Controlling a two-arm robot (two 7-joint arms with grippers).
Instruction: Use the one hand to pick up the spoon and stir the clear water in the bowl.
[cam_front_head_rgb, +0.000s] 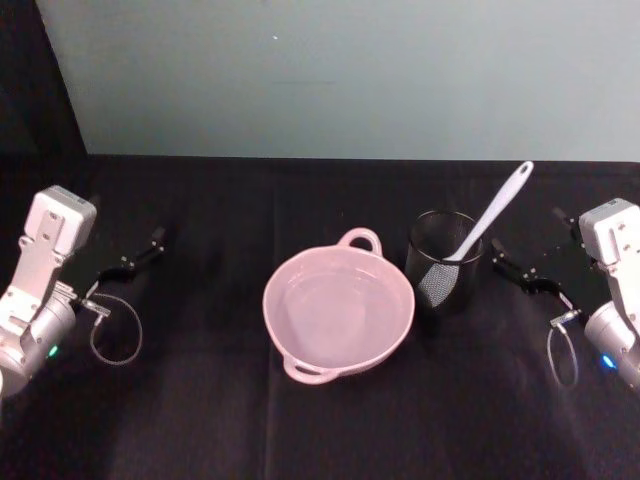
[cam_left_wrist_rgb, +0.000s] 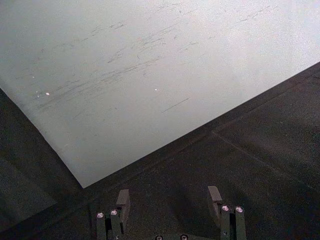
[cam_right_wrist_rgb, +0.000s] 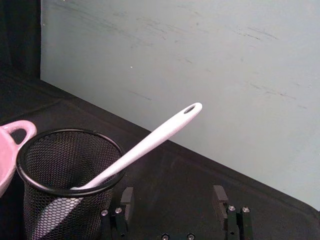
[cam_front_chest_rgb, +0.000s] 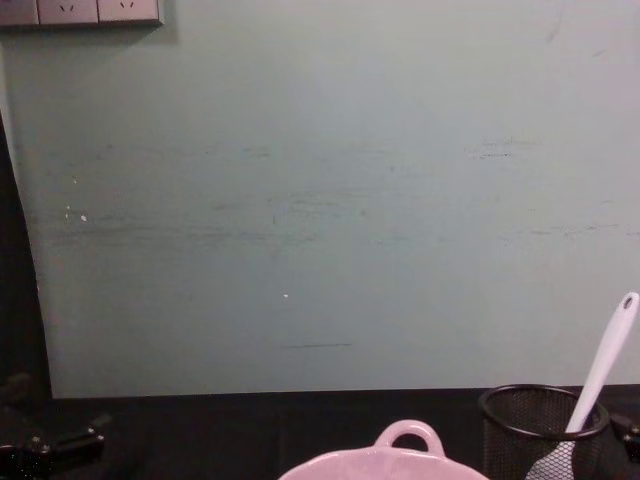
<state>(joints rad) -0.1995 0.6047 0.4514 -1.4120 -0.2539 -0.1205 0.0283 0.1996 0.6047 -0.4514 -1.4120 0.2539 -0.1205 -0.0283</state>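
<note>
Nothing picked up yet. Over to the right of centre on the black bench (cam_front_head_rgb: 200, 420): the spoon (cam_front_head_rgb: 495, 212), head down inside a black mesh cup (cam_front_head_rgb: 440, 275), handle leaning out over the rim, up and away toward the back wall, hole end topmost. Just beside the cup, to its left, the pink bowl (cam_front_head_rgb: 270, 310), looking filled with clear water.

Right gripper (cam_front_head_rgb: 500, 258) low over the bench, just beside the cup on its right side. Seen from the right wrist, fingers (cam_right_wrist_rgb: 218, 196) spread wide, nothing between them, spoon handle crossing ahead of them. Left gripper (cam_front_head_rgb: 143, 252) parked well apart on the far left, likewise open and empty.

On handling, judging by looks: slim white plastic, so probably very light and stiff, with a smooth surface likely to slip or swivel in a loose pinch. Best taken on the bare stretch of handle above the cup rim, across its flatter faces, below the hole. Worth lifting along the handle's own lean rather than straight up. Otherwise a real chance of the broad head snagging the mesh and dragging or tipping that light cup against the bowl.
</note>
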